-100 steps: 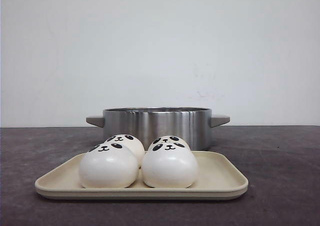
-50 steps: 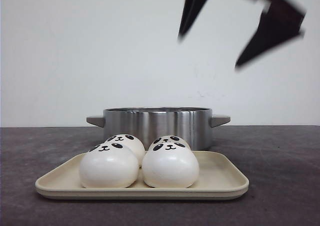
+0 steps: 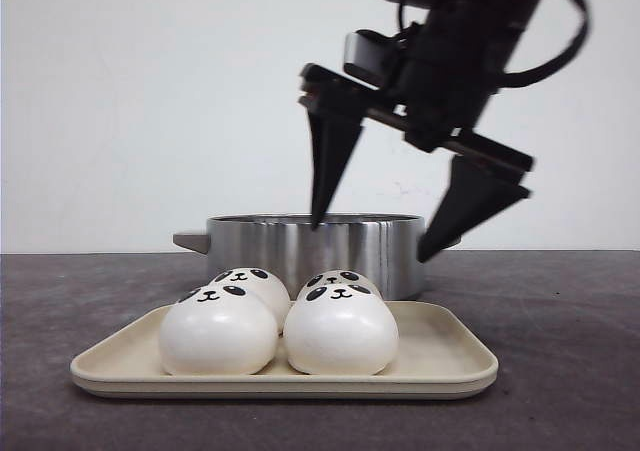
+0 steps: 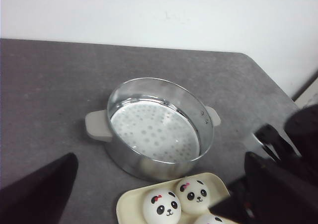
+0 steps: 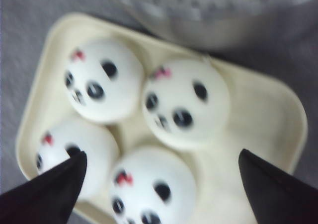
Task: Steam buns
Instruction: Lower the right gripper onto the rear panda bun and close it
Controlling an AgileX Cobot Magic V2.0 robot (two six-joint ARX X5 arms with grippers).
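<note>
Four white panda-faced buns sit close together on a cream tray (image 3: 445, 356): two in front (image 3: 217, 331) (image 3: 340, 329), two behind (image 3: 252, 284) (image 3: 340, 282). My right gripper (image 3: 372, 239) hangs open and empty above the tray's right half, in front of the steel steamer pot (image 3: 300, 251). In the right wrist view its fingers straddle the buns (image 5: 186, 102) from above, without touching. My left gripper (image 4: 161, 157) is open and empty, high above the pot (image 4: 154, 129), whose perforated floor is bare. Three buns (image 4: 161, 208) show there.
The pot stands just behind the tray, with grey handles on both sides (image 3: 190, 241). Dark grey tabletop (image 3: 560, 311) lies around them, with a white wall behind. The right arm shows at the edge of the left wrist view (image 4: 298, 149).
The right arm came into the front view from the top and its open gripper has dropped to just above the buns. Buns, tray and pot have not moved.
</note>
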